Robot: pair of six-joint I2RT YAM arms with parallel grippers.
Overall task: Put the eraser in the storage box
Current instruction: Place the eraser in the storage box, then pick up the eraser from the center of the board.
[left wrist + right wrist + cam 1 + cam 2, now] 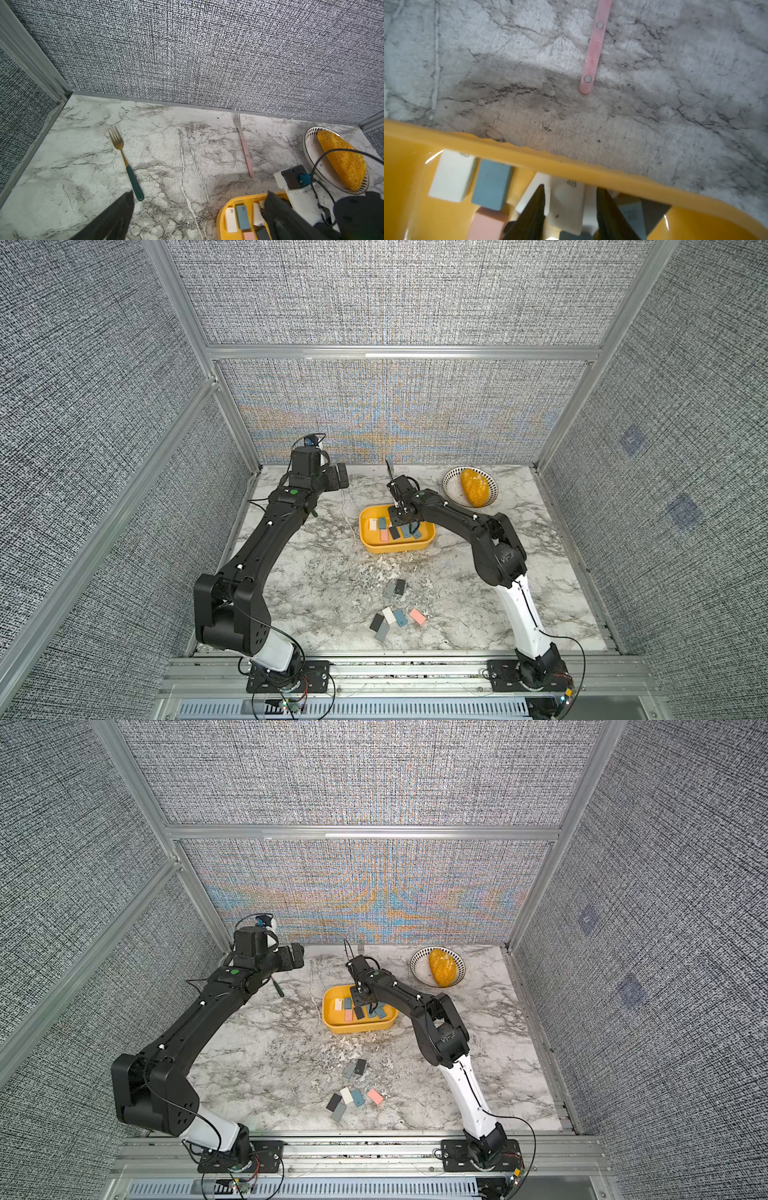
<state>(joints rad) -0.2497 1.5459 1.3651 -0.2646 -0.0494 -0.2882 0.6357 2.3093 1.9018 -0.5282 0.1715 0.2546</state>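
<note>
The yellow storage box (395, 548) (357, 1028) (571, 164) sits mid-table with several erasers lying in it: white (373, 524), blue (381, 522), pink (384, 535) and dark ones. My right gripper (405, 526) (570, 187) reaches down into the box. Its jaws stand apart around a white eraser (566, 205) marked 4B, which rests on other erasers with a gap showing on one side. My left gripper (340, 477) (199, 218) hovers open and empty near the back left. Several more erasers (395, 616) lie loose on the marble toward the front.
A patterned white bowl (451, 485) holding a yellow-orange piece of toy food stands at the back right. A green-handled fork (135, 185) and a pink-handled fork (246, 153) lie near the back wall. Two grey erasers (394, 588) lie in front of the box.
</note>
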